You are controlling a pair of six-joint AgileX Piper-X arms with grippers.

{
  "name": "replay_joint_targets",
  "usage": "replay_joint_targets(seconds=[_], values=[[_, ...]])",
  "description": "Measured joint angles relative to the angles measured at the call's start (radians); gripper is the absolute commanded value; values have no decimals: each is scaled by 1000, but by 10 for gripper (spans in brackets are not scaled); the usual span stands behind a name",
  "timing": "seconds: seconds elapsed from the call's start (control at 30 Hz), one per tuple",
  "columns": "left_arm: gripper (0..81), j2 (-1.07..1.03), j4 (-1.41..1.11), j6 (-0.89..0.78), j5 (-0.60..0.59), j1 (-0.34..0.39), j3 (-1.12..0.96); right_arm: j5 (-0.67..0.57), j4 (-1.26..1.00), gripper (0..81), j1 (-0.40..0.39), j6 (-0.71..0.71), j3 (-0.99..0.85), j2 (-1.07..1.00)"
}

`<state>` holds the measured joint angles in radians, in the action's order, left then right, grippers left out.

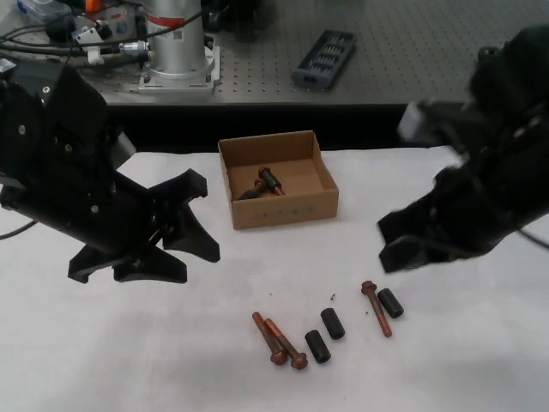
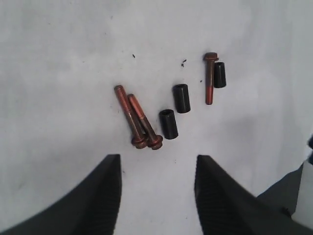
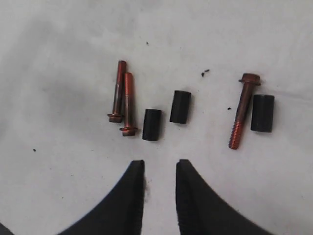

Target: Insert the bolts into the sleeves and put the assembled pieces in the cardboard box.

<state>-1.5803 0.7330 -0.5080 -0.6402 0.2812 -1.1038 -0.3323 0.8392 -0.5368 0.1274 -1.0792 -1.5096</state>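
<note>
The left gripper (image 2: 157, 196) has its two black fingers spread wide apart, gripping nothing, and it hangs over the white sheet (image 1: 129, 343) to the left of the loose parts and a little beyond them. The right gripper (image 3: 160, 191) has its fingers drawn in to a narrow gap, also gripping nothing, and it hangs over the sheet to the right of the parts. Between the two arms, toward the near edge, a pair of bolts (image 1: 279, 341) lies touching side by side, heads at the near end. Just right of them lies the near sleeve (image 1: 317, 346), short and black, and a little farther and to the right lies the middle sleeve (image 1: 332, 323), close to it but apart. Further right the single bolt (image 1: 376, 307) lies with its head at the far end, and the right sleeve (image 1: 390, 303) lies just beside it on its right. The cardboard box (image 1: 274, 142) stands open beyond the parts, and copper and dark pieces (image 1: 264, 183) lie in it, too small to count. Behind the sheet a perforated table (image 1: 412, 43) carries a metal post (image 1: 176, 43) and a dark tray (image 1: 324, 56).
</note>
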Motion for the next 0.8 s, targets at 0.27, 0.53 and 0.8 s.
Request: replay_joint_targets(seconds=[0.27, 0.53, 0.8], values=[[319, 71, 12, 16, 0, 0, 0, -1, -101, 184, 2, 29, -1, -208], [356, 117, 20, 21, 0, 0, 0, 78, -146, 184, 12, 29, -1, -294], [344, 183, 35, 18, 0, 0, 0, 169, -159, 184, 21, 22, -11, -318]])
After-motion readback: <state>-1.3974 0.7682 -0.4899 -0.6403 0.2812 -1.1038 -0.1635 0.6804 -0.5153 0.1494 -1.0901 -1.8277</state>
